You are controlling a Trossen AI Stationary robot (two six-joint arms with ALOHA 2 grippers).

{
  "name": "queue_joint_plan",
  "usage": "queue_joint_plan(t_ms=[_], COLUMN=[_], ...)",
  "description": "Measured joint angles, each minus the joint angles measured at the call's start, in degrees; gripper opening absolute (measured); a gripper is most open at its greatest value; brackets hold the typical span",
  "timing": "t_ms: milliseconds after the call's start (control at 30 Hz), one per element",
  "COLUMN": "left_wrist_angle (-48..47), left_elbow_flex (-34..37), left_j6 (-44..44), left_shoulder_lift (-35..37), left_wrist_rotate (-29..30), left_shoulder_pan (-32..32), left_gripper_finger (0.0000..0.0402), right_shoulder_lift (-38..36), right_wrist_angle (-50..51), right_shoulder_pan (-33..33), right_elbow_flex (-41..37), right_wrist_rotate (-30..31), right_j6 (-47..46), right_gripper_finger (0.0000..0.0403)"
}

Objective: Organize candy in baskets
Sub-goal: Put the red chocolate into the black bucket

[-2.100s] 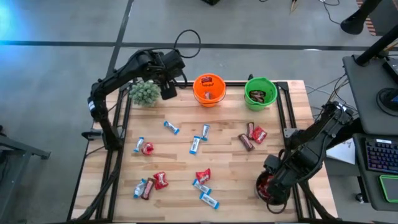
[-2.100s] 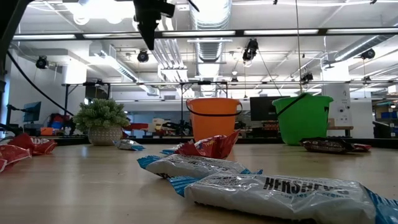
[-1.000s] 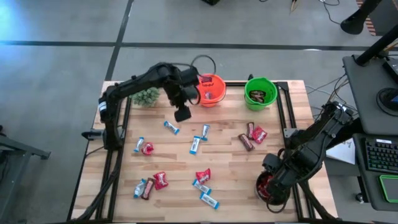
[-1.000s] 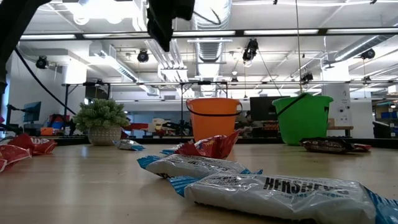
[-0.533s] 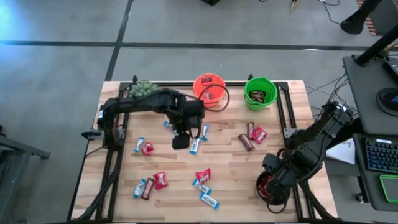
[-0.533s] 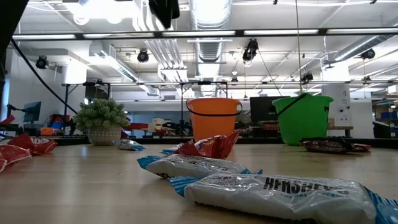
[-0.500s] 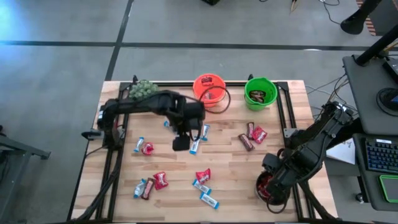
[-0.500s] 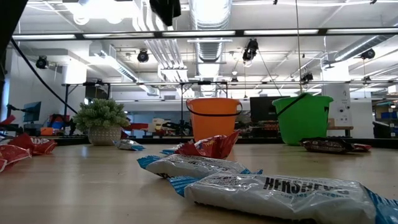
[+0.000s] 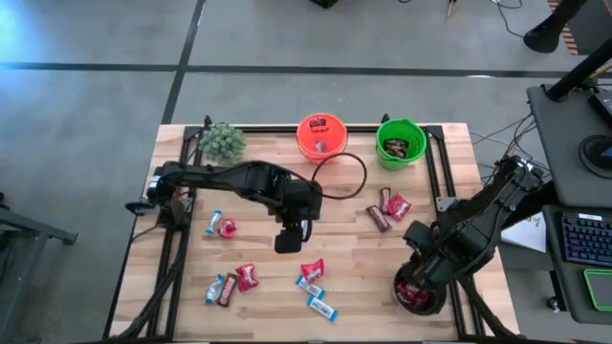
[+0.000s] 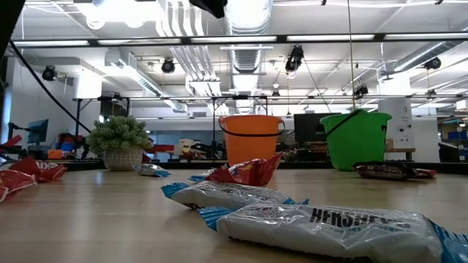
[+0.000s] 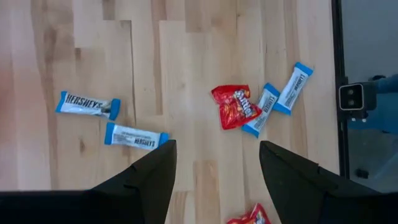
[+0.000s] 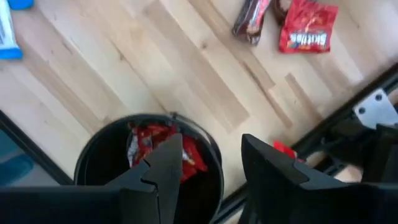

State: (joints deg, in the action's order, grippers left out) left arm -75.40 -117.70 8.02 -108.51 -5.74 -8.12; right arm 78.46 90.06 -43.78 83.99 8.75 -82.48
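Note:
Candy lies scattered on the wooden table (image 9: 344,239): red packets (image 9: 312,268), blue-and-white bars (image 9: 322,308) and brown bars (image 9: 378,218). The orange basket (image 9: 321,136) and the green basket (image 9: 400,143) stand at the far edge. The black basket (image 9: 400,291) stands at the near right corner and holds red packets (image 12: 155,146). My left gripper (image 9: 290,241) hangs open high over the middle of the table, above a red packet (image 11: 235,106) and blue-and-white bars (image 11: 134,135). My right gripper (image 12: 211,168) stands open above the black basket (image 12: 93,162), pointing down.
A small potted plant (image 9: 222,141) stands at the far left corner. A black metal frame (image 9: 435,182) runs along the table's sides. More candy lies near the left edge (image 9: 222,227) and the near left corner (image 9: 229,285). A cable (image 9: 349,177) loops behind my left arm.
My left gripper has swung from beside the orange basket toward the table's near edge to a place over the middle, staying open and high. My right gripper has tipped a little over the black basket. No candy has moved.

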Motion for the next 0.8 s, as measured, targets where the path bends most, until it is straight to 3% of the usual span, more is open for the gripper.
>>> queue_joint_plan(t_ms=[300, 800], left_wrist_angle=[10.64, 27.21], left_elbow_flex=[9.67, 26.97], left_j6=[0.53, 14.40], left_shoulder_lift=[-0.04, -0.02], left_wrist_rotate=[-0.31, -1.15], left_shoulder_pan=[-1.62, -2.62], left_gripper_finger=[0.0212, 0.0212], right_shoulder_lift=[-1.73, -6.08], right_wrist_angle=[-0.05, -0.02], right_shoulder_pan=[0.60, 1.24], right_elbow_flex=[0.00, 0.00], right_wrist_rotate=[3.07, 6.17], right_j6=[-0.11, -1.58], right_gripper_finger=[0.0155, 0.0155])
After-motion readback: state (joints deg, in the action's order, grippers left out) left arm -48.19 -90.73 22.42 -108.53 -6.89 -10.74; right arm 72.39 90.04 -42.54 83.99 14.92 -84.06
